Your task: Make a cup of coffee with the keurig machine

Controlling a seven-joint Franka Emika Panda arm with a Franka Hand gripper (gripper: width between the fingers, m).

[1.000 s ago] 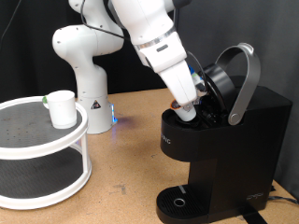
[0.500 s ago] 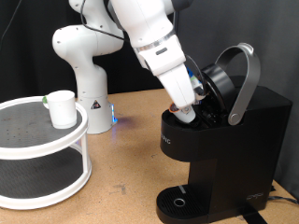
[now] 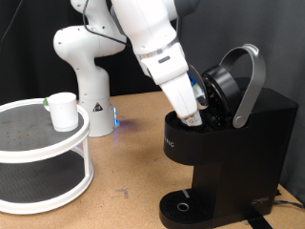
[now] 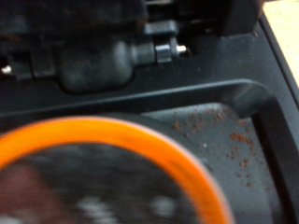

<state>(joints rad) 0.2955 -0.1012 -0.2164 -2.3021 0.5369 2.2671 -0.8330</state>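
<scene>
At the exterior view's left stands a round two-tier white stand [image 3: 84,145], its shelves of dark perforated mesh inside a smooth white rim. On the upper shelf, near the rim's right side, sits the cup [image 3: 63,111]: small, plain white, slightly tapered, upright, with a little green tab at its left. Behind it rises a glossy white robot base [image 3: 84,72] on the brown wooden table [image 3: 133,167], a blue glow at its foot. Bare table lies between the stand and the machine.

To the right, the arm [image 3: 157,48] slants down into the keurig [image 3: 229,153], a matte black box with a round drip tray at its foot. Its grey arched lid handle [image 3: 250,81] is tipped up and back, leaving the pod chamber open. The gripper [image 3: 193,116] is sunk in that chamber's mouth, close against the raised lid; whether its fingers are parted or hold anything cannot be told.

The wrist view, blurred, shows black moulded plastic, a round orange ring [image 4: 112,154] up close and brown specks on a dark ledge.
</scene>
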